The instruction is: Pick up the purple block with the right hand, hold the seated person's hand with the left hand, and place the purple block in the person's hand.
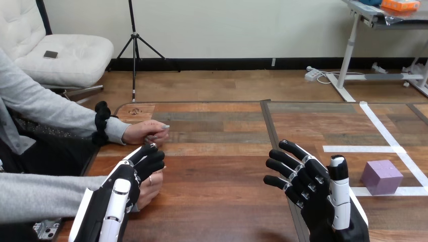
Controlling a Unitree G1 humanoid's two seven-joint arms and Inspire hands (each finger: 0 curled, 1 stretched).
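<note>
Setting: robotics lab, test bench. Evidence: a brown wooden plank-top table (217,166) is marked off with strips of white tape (363,148) at the right of the frame. A small purple cube block (381,176) sits between two strips at lower right. The black-and-white robot left hand (132,174) and right hand (308,186) are over the table along the bottom edge.

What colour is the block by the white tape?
Purple; the block shows best in the head view.

Wooden table (217,166), white tape lines (363,148).
</note>
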